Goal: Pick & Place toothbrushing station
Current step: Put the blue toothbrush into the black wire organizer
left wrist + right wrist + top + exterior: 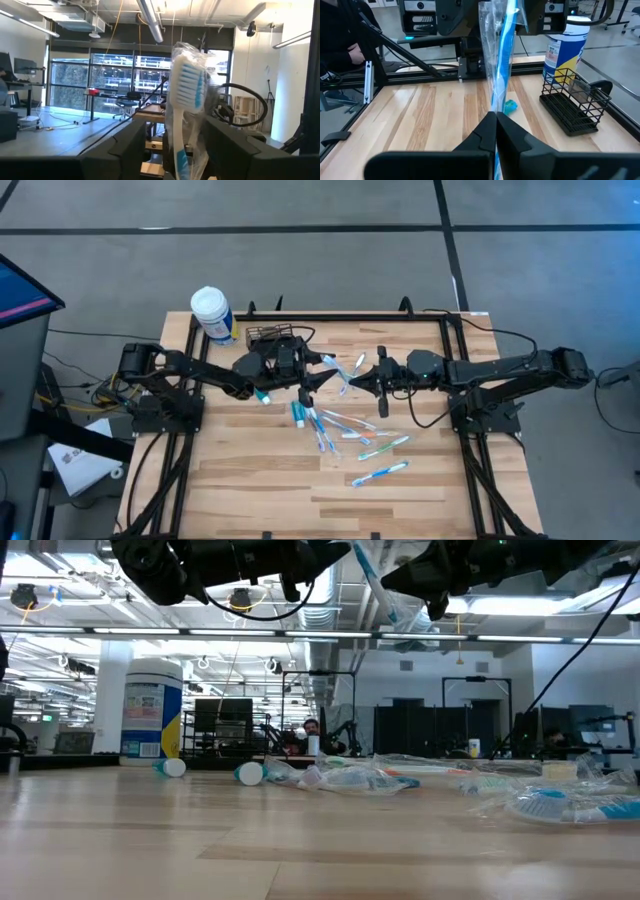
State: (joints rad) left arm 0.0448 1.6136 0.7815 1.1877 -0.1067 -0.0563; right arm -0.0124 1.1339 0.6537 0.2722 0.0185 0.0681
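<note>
Two hands, one wrapped toothbrush [500, 65] mid-air.
Pinched by right hand [495, 122]; left hand [172, 145] spread round it, prob. handover toward caddy [575, 107].

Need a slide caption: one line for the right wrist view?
Right tool shut on a bagged blue toothbrush whose top sits between the left tool's fingers, black wire caddy nearby.

One black mesh caddy [268, 336], one white-capped bottle [212, 313], one wrapped toothbrush [343, 376] held aloft, roughly six more toothbrushes [380, 473] on the table
</note>
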